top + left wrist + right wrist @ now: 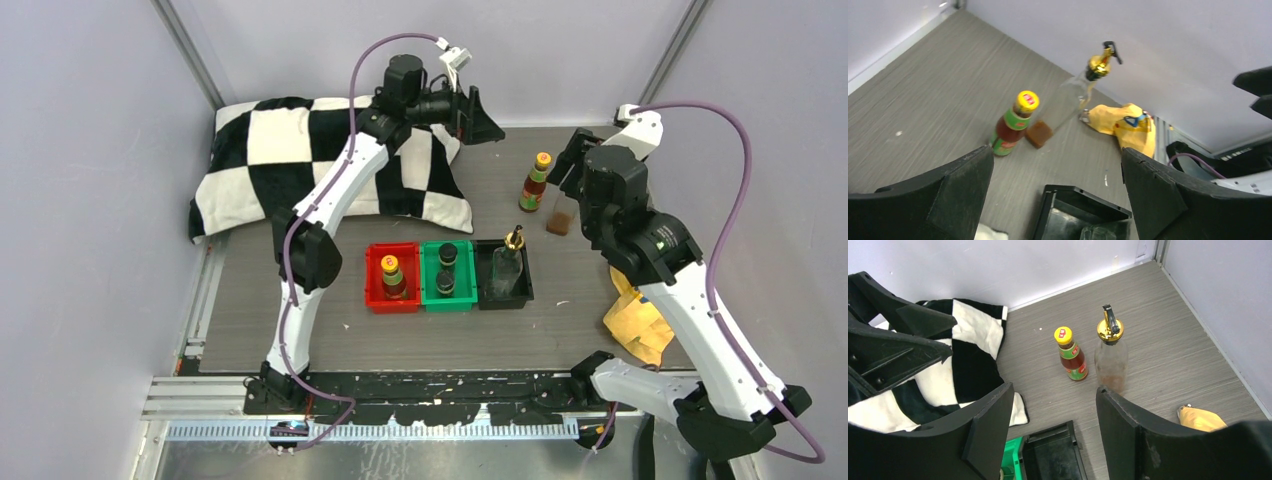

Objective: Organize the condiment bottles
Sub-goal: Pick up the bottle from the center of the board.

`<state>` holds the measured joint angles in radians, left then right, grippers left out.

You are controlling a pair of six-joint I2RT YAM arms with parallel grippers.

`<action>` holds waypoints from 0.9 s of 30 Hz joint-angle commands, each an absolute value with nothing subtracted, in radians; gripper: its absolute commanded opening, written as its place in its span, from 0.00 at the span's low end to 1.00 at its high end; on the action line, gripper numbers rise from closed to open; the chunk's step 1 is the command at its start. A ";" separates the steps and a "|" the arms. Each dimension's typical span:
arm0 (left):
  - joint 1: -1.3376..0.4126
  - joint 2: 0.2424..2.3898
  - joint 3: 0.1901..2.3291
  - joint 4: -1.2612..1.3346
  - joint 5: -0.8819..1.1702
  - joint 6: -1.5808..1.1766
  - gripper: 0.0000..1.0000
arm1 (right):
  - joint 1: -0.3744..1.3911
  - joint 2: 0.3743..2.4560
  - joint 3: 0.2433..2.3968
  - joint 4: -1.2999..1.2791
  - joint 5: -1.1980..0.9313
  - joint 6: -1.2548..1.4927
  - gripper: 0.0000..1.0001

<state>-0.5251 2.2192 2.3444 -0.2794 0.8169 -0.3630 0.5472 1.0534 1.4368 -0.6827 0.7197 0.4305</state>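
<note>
1. Red tray is holding one orange-capped sauce bottle. The green tray is holding the two black-capped bottles, and the black tray is holding one gold-topped glass bottle. Sorting is judged to be running by type, one kind per tray.
2. Two bottles are standing loose on the desk, toward its far right: the second sauce bottle and the second glass bottle. Both are upright, just beside each other and apart from the trays.
3. The right claw is hovering near this pair, its jaws partly apart with nothing between them. The glass bottle is sitting just ahead of one finger, so this arm is judged to be lining up on it.
4. The left claw is hanging in the air over the far side of the desk, beside the checkered pillow. Its jaws are spread wide and gripping nothing. This position is judged to be leaving the right arm's working space free.
5. The next move is calling for a grip on the glass body, below the pourer. The bottle is tall and liable to tip, and the sauce bottle beside it is leaving little room for a finger.
6. A yellow cloth is lying at the right edge of the desk, apart from the trays.
</note>
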 commanded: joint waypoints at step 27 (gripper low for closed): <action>-0.685 2.303 2.132 0.052 0.515 0.085 0.87 | 0.545 0.850 1.228 -0.525 0.747 0.396 0.67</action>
